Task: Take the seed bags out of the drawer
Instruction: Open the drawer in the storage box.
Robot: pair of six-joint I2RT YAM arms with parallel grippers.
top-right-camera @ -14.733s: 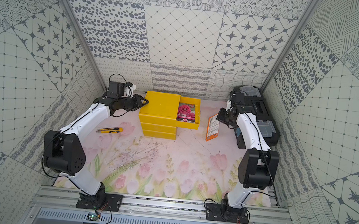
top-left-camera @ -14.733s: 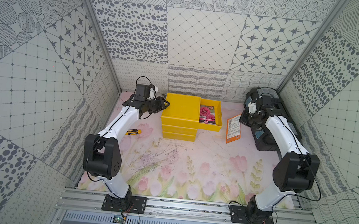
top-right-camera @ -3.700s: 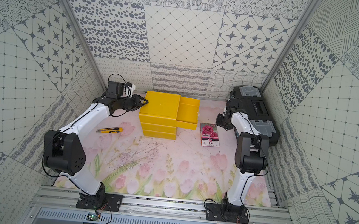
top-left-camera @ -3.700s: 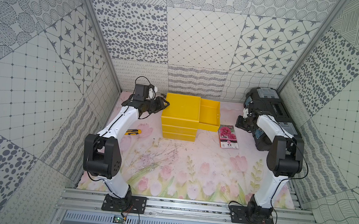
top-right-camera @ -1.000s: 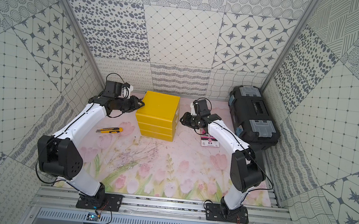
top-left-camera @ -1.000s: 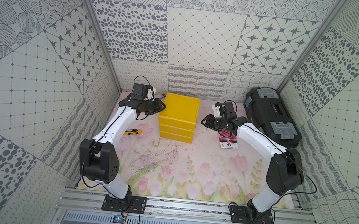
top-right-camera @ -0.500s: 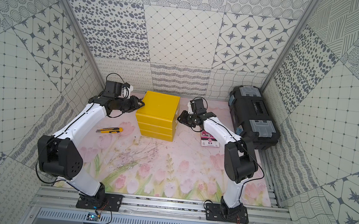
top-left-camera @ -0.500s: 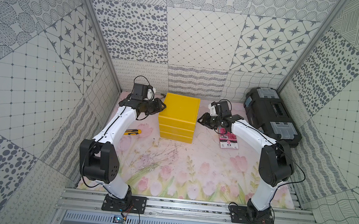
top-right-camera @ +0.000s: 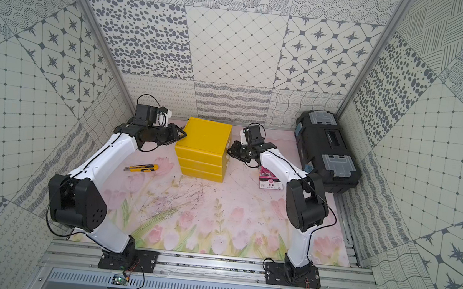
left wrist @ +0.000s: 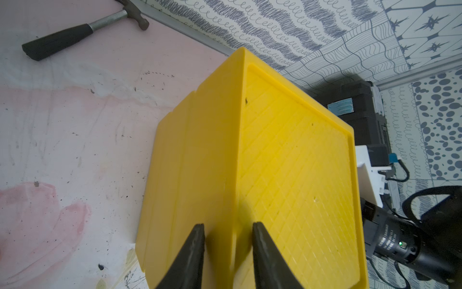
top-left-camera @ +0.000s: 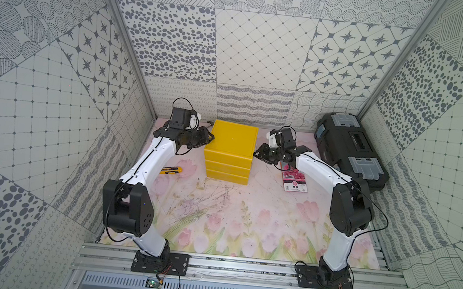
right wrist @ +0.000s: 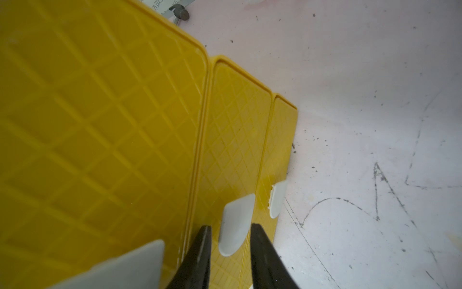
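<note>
The yellow cabinet (top-left-camera: 232, 142) (top-right-camera: 204, 139) stands at the back of the mat with all three drawer fronts pushed in. One pink seed bag (top-left-camera: 293, 178) (top-right-camera: 269, 179) lies flat on the mat to its right, partly under my right arm. My right gripper (top-left-camera: 255, 153) (right wrist: 231, 227) is at the cabinet's right face, open, with its jaws narrowly either side of the middle drawer's white pull tab (right wrist: 236, 222). My left gripper (top-left-camera: 210, 137) (left wrist: 227, 226) rests against the cabinet's upper left edge. Its jaws stand close together and hold nothing.
A yellow-black utility knife (top-left-camera: 171, 170) (top-right-camera: 141, 167) lies on the mat left of the cabinet. A black toolbox (top-left-camera: 351, 151) (top-right-camera: 328, 148) sits along the right wall. A hammer (left wrist: 82, 30) lies behind the cabinet by the back wall.
The top drawer, open earlier, is now pushed in and a pink bag lies on the mat. In the last second my right gripper moved closer to the cabinet's right face and its jaws narrowed.
</note>
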